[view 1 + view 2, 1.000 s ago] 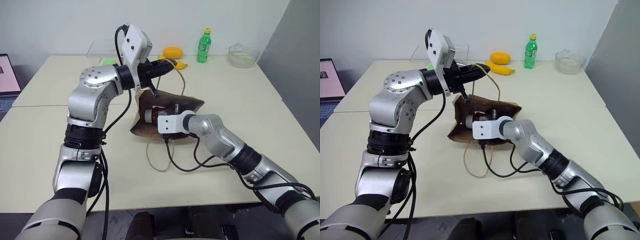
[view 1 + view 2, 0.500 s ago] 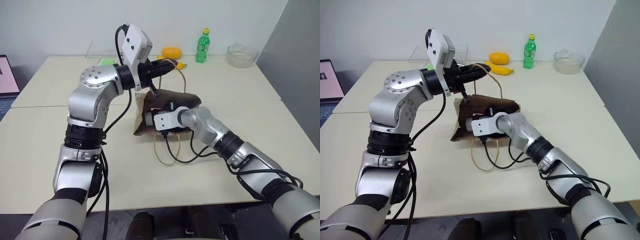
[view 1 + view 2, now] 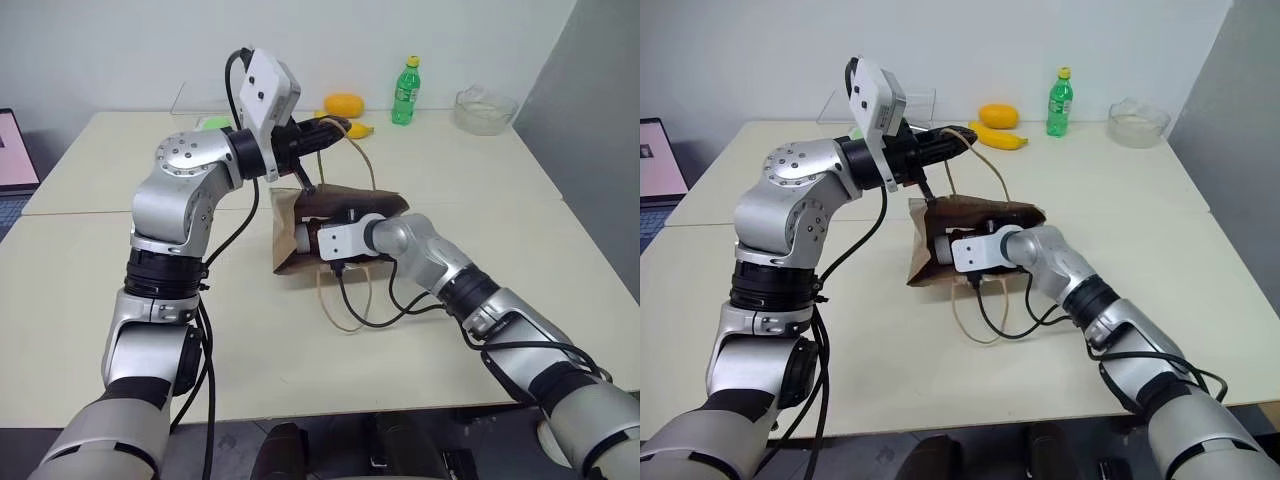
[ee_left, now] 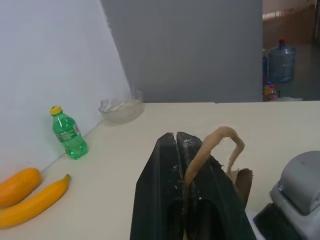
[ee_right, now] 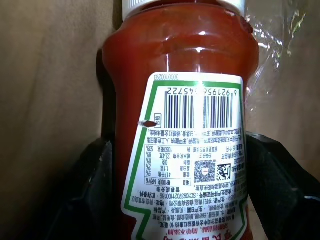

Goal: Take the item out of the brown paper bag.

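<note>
A bag handle [image 4: 215, 145] is pinched in the closed left tool [image 4: 177, 150], while the red bottle [image 5: 180, 100] is flanked inside the brown paper bag [image 3: 345, 205] by the parted right tool [image 5: 180, 200].

We see the brown paper bag [image 3: 335, 215] lying on the counter [image 3: 480, 180], its mouth open. Our left gripper [image 3: 335, 128] pinches one tan loop handle [image 3: 360, 150] above it; our right gripper [image 3: 305, 238] reaches into the bag's mouth. A green soda bottle [image 3: 405, 92] stands far back.
</note>
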{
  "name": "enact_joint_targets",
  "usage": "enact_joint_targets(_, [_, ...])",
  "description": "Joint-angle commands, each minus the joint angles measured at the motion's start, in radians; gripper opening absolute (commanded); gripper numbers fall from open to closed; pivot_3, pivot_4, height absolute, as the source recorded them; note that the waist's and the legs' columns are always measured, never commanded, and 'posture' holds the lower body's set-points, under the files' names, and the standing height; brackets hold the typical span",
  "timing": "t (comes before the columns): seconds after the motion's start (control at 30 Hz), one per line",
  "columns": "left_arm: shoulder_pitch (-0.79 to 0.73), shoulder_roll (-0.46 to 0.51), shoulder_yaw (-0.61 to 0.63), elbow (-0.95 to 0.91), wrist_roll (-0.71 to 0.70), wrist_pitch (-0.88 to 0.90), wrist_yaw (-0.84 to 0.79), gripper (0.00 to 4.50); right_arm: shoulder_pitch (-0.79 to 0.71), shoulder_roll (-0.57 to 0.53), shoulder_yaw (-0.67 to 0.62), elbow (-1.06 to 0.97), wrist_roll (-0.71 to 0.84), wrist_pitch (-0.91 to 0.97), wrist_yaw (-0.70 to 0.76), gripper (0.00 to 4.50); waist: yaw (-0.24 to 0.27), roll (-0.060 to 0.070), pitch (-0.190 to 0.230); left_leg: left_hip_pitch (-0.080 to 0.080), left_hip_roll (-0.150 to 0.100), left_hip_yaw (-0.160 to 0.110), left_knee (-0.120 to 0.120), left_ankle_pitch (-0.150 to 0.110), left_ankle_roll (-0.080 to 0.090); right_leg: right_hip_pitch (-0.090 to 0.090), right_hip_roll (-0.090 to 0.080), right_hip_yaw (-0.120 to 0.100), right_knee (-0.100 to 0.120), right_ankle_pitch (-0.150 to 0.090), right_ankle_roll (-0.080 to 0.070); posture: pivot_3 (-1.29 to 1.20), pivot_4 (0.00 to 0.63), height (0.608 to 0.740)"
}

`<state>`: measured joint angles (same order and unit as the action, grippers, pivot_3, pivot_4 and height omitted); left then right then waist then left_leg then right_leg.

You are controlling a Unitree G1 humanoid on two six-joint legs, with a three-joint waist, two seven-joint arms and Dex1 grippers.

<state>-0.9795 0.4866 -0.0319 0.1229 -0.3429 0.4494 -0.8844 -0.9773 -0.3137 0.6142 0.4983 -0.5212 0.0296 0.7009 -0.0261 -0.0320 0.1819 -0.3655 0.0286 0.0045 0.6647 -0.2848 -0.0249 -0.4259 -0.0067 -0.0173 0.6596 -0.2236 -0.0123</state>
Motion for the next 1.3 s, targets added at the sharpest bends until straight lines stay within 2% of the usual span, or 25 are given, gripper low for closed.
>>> enact_joint_targets(0.03, [-0.009,0.014,0.022,-0.019,0.003,-0.020,0.005,0.00,0.009,-0.032,-0.106,-0.179,0.103,0.001,0.082,3.25,0.000,0.000,0.000,0.000,0.000,0.000,0.000,0.000,0.000,0.000,0.000,0.000,0.000,0.000,0.000,0.00,0.150,0.740])
enact_joint_targets(0.33, [-0.014,0.013,0.013,-0.009,0.017,-0.026,-0.002,0.00,0.080,-0.140,-0.221,-0.438,0.297,0.044,0.282,3.25,-0.001,0.000,0.000,0.000,-0.001,-0.001,-0.001,0.000,0.000,0.000,0.000,0.000,-0.001,0.000,0.000,0.00,0.150,0.740])
enact_joint_targets(0.5, [-0.013,0.011,0.006,0.000,0.026,-0.035,-0.004,0.00,0.083,-0.167,-0.318,-0.542,0.494,0.166,0.396,3.25,0.000,0.000,0.000,0.000,-0.001,-0.001,-0.001,0.000,0.000,0.000,0.001,0.000,-0.001,0.000,0.000,0.00,0.150,0.740])
enact_joint_targets(0.63, [-0.012,0.009,0.005,0.001,0.030,-0.037,-0.002,0.00,0.084,-0.170,-0.393,-0.596,0.634,0.273,0.434,3.25,0.000,0.000,0.000,0.000,0.000,-0.002,-0.001,0.000,0.000,0.000,0.001,0.000,-0.001,0.000,0.000,0.00,0.150,0.740])
enact_joint_targets(0.73, [-0.009,0.011,0.006,-0.001,0.032,-0.035,0.001,0.00,0.069,-0.174,-0.497,-0.651,0.776,0.414,0.424,3.25,0.000,0.000,0.000,0.000,0.000,-0.002,-0.001,0.000,0.000,0.000,0.001,0.000,-0.001,0.000,0.000,0.00,0.150,0.740])
enact_joint_targets(0.93, [0.000,0.018,0.008,-0.008,0.036,-0.031,0.001,0.00,0.073,-0.290,-0.620,-0.715,0.895,0.542,0.412,3.17,0.002,0.001,0.001,0.000,0.000,-0.002,-0.001,0.000,0.000,0.000,0.000,0.000,-0.001,0.000,0.000,0.00,0.150,0.740])
enact_joint_targets(1.03, [0.001,0.020,0.008,-0.008,0.037,-0.030,0.000,0.00,0.107,-0.373,-0.639,-0.741,0.879,0.533,0.407,2.23,0.004,0.000,0.001,0.000,0.000,-0.002,-0.001,0.000,0.000,0.000,0.000,-0.001,-0.002,0.000,0.000,0.00,0.150,0.740])
enact_joint_targets(1.1, [0.000,0.018,0.005,-0.004,0.039,-0.032,-0.001,0.00,0.148,-0.419,-0.632,-0.759,0.850,0.511,0.399,1.43,0.004,0.000,0.001,0.000,-0.001,-0.001,-0.001,0.000,0.000,0.000,0.000,0.000,-0.002,0.000,0.000,0.00,0.150,0.740])
enact_joint_targets(1.23, [-0.003,0.017,0.002,-0.002,0.040,-0.032,-0.004,0.00,0.199,-0.439,-0.608,-0.793,0.827,0.491,0.363,0.03,-0.001,0.000,0.001,0.000,-0.001,0.000,-0.002,0.000,0.000,0.000,0.000,0.001,-0.002,0.000,0.001,0.00,0.150,0.740])
enact_joint_targets(1.3, [-0.007,0.017,0.001,0.002,0.042,-0.034,-0.006,0.00,0.211,-0.447,-0.582,-0.792,0.777,0.479,0.322,0.03,-0.003,0.000,0.001,0.001,-0.001,0.000,-0.002,0.000,0.000,0.000,0.002,0.002,-0.002,0.000,0.001,0.00,0.150,0.740])
